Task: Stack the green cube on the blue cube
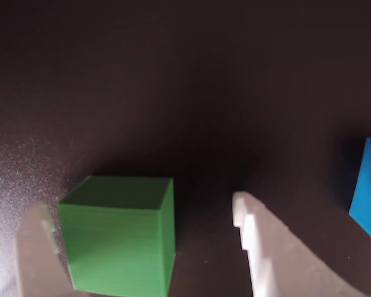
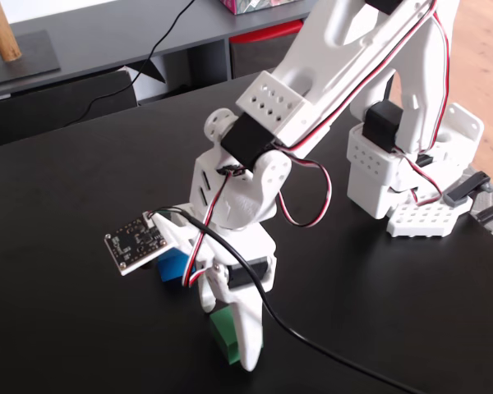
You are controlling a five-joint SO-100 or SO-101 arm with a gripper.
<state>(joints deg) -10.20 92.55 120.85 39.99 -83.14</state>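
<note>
In the wrist view we see the green cube (image 1: 119,234) at the lower left of the frame, resting on the dark bench (image 1: 173,80). The gripper (image 1: 142,216) straddles it with fingers spread wide: the left finger (image 1: 40,253) sits just beside the cube's left face, the right finger (image 1: 266,247) stands apart from its right face. The blue cube (image 1: 368,189) lies at the right edge, partly cut off. In the fixed view the green cube (image 2: 223,330) shows at lower centre, the blue cube (image 2: 172,267) just above and left of it, under the camera board (image 2: 140,240)
</note>
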